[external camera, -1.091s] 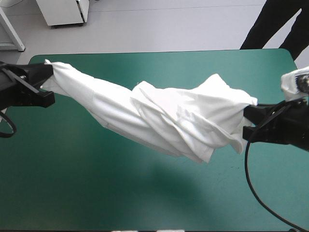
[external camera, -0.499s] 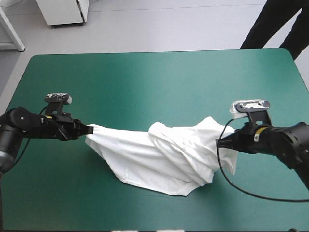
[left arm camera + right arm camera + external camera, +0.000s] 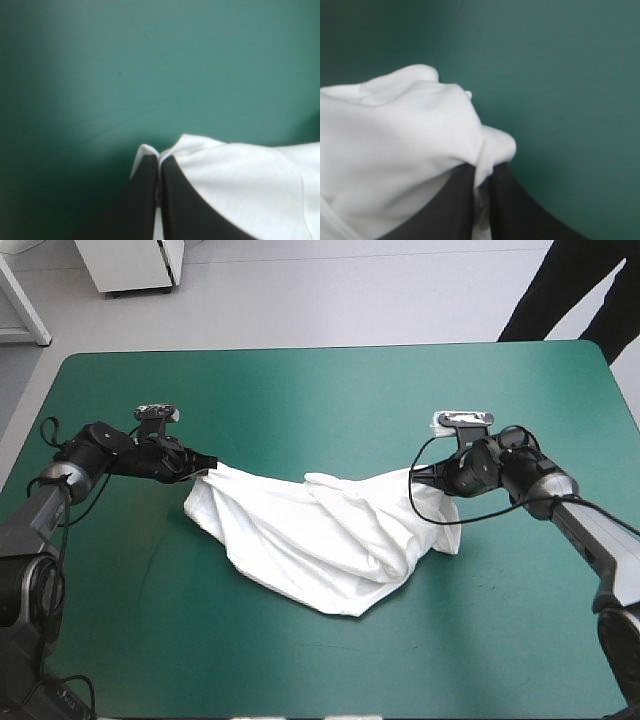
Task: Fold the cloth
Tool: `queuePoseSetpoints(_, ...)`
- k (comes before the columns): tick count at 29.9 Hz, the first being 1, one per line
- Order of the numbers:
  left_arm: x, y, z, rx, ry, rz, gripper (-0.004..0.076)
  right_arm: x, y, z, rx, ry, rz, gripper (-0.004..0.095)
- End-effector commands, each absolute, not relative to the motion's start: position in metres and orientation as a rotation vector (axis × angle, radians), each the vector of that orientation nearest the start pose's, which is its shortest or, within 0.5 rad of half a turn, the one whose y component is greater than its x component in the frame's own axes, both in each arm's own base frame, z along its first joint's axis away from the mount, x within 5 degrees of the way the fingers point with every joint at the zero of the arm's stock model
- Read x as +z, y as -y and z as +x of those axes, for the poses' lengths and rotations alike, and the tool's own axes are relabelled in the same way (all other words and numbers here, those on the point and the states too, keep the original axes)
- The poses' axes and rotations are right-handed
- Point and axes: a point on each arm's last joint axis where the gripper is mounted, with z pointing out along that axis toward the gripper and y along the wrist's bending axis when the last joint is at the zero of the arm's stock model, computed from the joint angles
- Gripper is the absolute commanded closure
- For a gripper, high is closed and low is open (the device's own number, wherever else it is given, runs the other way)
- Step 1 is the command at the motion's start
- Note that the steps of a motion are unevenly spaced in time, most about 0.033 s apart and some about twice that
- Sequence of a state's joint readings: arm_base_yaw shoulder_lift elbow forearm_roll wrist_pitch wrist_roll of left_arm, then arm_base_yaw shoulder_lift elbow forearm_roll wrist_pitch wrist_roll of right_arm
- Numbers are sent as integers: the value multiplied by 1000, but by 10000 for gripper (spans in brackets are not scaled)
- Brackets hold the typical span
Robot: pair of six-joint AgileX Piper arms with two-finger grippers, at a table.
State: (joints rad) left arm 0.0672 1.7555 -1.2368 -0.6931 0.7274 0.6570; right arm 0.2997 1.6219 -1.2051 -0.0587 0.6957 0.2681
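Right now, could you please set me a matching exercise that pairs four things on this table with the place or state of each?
Things:
1. T-shirt
2. left end effector
3. right end effector
4. table cover

Places or states:
A. shut on the T-shirt's end nearer the table's right edge
B. teal-green, lying under everything else
C. white and rumpled, stretched between the two arms
D. shut on the T-shirt's end nearer the table's left edge

Pairs: 1-C, 2-D, 3-A, 4-B.
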Motion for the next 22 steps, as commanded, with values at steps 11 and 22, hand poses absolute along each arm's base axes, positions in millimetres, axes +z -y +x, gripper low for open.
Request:
queuePoseSetpoints(11,247,21,391,-547,-2472,250,175,307,-92,375,221,-2608,-96,509)
queuePoseSetpoints(22,291,25,387,-604,-2578,416,287,341,-84,359,135,-2649,-176,439)
